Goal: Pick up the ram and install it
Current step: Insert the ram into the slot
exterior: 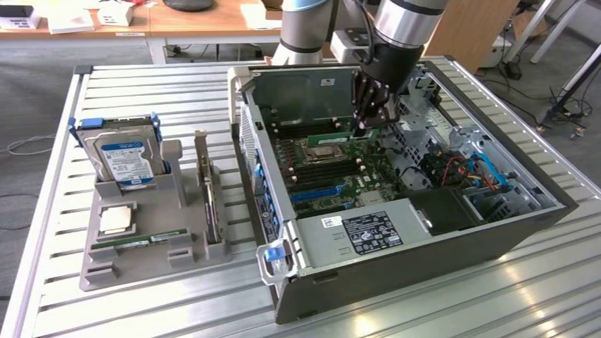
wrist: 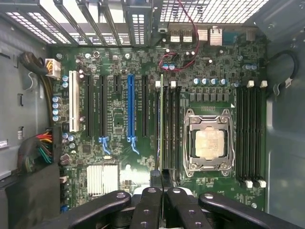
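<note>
My gripper (exterior: 367, 125) reaches down into the open computer case (exterior: 526, 232), over the motherboard (exterior: 329, 169). It is shut on the ram (exterior: 342, 135), a narrow green stick held on edge. In the wrist view the ram (wrist: 161, 119) appears edge-on as a thin line running away from the black fingers (wrist: 148, 206). It lies along the memory slot beside the processor socket (wrist: 208, 143). Whether the stick touches the slot I cannot tell. My gripper (wrist: 161, 193) pinches its near end.
A grey holder (exterior: 103, 271) stands on the table at the exterior view's left, carrying a hard drive (exterior: 122, 158), a silver processor (exterior: 117, 220) and an upright card (exterior: 208, 193). Inside the case are a power supply (exterior: 376, 229), cables (exterior: 474, 172) and more memory slots (wrist: 250, 133).
</note>
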`<state>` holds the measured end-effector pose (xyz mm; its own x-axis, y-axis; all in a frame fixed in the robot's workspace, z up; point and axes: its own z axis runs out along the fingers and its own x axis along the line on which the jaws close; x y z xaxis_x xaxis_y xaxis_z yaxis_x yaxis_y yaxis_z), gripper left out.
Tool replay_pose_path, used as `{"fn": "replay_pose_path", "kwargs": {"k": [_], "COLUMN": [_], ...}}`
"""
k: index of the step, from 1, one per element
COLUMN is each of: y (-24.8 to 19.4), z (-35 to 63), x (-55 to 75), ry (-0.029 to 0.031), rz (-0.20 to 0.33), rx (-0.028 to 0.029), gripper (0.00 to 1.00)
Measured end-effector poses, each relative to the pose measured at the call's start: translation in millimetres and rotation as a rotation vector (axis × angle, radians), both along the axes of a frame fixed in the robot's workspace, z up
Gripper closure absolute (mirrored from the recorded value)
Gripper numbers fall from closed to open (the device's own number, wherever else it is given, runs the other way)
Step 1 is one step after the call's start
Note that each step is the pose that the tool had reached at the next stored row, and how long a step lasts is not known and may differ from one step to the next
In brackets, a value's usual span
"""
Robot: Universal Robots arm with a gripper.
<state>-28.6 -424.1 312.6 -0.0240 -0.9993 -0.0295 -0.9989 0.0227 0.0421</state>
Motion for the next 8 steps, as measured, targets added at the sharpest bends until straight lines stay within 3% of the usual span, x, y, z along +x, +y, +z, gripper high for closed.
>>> {"fn": "replay_pose_path", "kwargs": {"k": [8], "y": [0.0], "z": [-10.0], "x": [0.0], "ry": [0.0], "rz": [0.0], "rx": [0.0], "gripper": [0.88]}}
